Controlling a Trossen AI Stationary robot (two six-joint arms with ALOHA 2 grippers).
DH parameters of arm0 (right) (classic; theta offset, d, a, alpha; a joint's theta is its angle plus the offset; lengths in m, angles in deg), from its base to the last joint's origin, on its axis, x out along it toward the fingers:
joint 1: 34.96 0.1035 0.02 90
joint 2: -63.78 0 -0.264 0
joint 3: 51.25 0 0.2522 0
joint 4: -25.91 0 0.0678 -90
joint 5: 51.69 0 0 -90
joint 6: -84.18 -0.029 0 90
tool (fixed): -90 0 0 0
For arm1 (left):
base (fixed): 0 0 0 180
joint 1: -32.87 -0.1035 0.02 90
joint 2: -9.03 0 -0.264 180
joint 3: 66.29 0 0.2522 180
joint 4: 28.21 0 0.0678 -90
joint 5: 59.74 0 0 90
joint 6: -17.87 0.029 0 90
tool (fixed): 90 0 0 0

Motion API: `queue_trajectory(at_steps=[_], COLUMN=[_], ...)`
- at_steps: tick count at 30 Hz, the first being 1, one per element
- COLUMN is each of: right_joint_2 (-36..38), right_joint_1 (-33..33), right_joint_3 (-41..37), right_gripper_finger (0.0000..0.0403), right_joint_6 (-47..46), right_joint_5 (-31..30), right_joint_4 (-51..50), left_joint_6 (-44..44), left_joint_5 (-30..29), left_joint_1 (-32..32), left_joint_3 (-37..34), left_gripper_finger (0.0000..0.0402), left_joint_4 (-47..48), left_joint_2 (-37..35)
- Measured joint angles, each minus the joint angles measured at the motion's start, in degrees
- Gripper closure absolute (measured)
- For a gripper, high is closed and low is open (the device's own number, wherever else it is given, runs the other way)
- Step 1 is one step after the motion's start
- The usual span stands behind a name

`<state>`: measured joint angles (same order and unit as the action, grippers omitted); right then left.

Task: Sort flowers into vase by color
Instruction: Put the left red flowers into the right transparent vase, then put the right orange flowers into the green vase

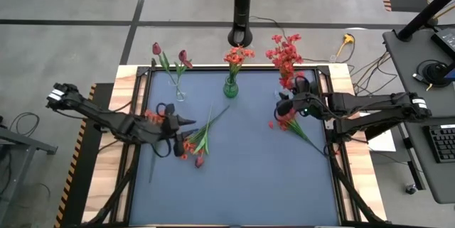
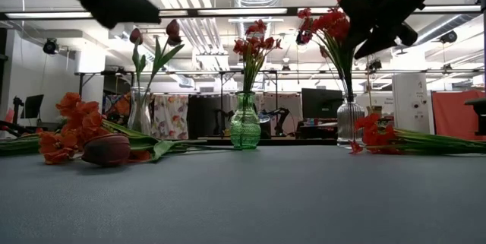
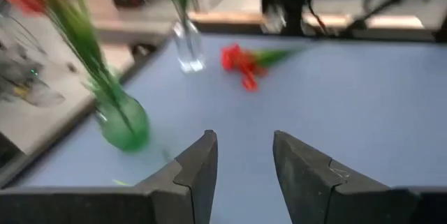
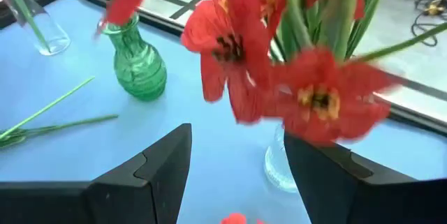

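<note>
Three vases stand along the table's far edge: a clear vase (image 1: pixel 179 94) with maroon tulips, a green vase (image 1: pixel 230 88) with orange blooms, and a clear vase (image 4: pixel 279 165) with red blooms (image 1: pixel 284 56). Loose orange flowers and a maroon bud (image 1: pixel 195 145) lie flat on the blue mat at centre left. A loose red flower (image 1: pixel 288 121) lies at the right. My left gripper (image 3: pixel 244 137) hovers open over the mat beside the orange pile (image 1: pixel 190 121). My right gripper (image 4: pixel 237 137) is open and raised, close to the red blooms, with nothing between its fingers.
A black post (image 1: pixel 243 8) rises behind the green vase. The wooden table frame (image 1: pixel 128 79) borders the blue mat (image 1: pixel 242 178), whose near half is bare. Room furniture shows beyond the table in the low view.
</note>
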<state>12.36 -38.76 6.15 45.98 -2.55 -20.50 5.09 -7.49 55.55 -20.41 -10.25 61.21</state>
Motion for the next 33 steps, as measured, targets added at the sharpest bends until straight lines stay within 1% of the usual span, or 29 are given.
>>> queue_trajectory(at_steps=[2, 5, 8, 11, 15, 17, 20, 22, 24, 27, 30, 33], right_joint_2=[0.0, 0.0, 0.0, -0.1, -2.2, -4.0, -8.2, -12.3, -16.4, -22.9, -29.3, -35.3], right_joint_1=[0.4, 0.9, 1.2, 1.3, 1.9, 2.2, 2.7, 3.2, 3.8, 3.8, 3.6, 3.3], right_joint_3=[0.0, 0.0, 0.0, 0.0, 0.0, 0.0, 0.0, 0.0, 0.0, 0.5, 3.9, 8.7], right_gripper_finger=[0.0181, 0.0181, 0.0181, 0.0181, 0.0181, 0.0181, 0.0181, 0.0181, 0.0181, 0.0182, 0.0182, 0.0182], right_joint_6=[-1.2, -2.3, -2.9, -4.4, -2.6, 0.6, 7.7, 14.2, 20.7, 28.6, 33.4, 36.7], right_joint_5=[0.6, 1.2, 3.2, 8.5, 19.2, 24.2, 30.0, 34.1, 36.7, 38.0, 37.5, 35.8], right_joint_4=[-1.1, -2.0, -1.8, -1.8, -0.5, 1.4, 7.3, 12.9, 19.1, 27.2, 28.6, 28.8], left_joint_6=[-3.5, -9.8, -16.2, -22.1, -28.9, -30.2, -30.3, -29.9, -29.6, -28.8, -27.8, -27.8], left_joint_5=[3.0, 7.2, 8.4, 8.5, 8.5, 8.5, 8.5, 8.4, 8.1, 5.9, 4.2, 3.8], left_joint_1=[0.0, 0.0, 0.0, 0.2, 1.4, 2.6, 4.5, 5.7, 6.7, 8.2, 9.5, 10.2], left_joint_3=[0.0, 1.4, 3.9, 6.8, 10.5, 11.7, 13.1, 14.3, 15.6, 16.9, 17.4, 17.3], left_gripper_finger=[0.0278, 0.0278, 0.0278, 0.0278, 0.0278, 0.0278, 0.0278, 0.0278, 0.0278, 0.0278, 0.0278, 0.0278], left_joint_4=[2.4, 9.2, 17.0, 25.0, 33.5, 35.0, 36.5, 37.0, 38.0, 39.0, 39.0, 39.4], left_joint_2=[0.7, 2.2, 4.0, 6.5, 9.9, 11.5, 13.3, 14.3, 15.1, 15.8, 15.8, 15.2])
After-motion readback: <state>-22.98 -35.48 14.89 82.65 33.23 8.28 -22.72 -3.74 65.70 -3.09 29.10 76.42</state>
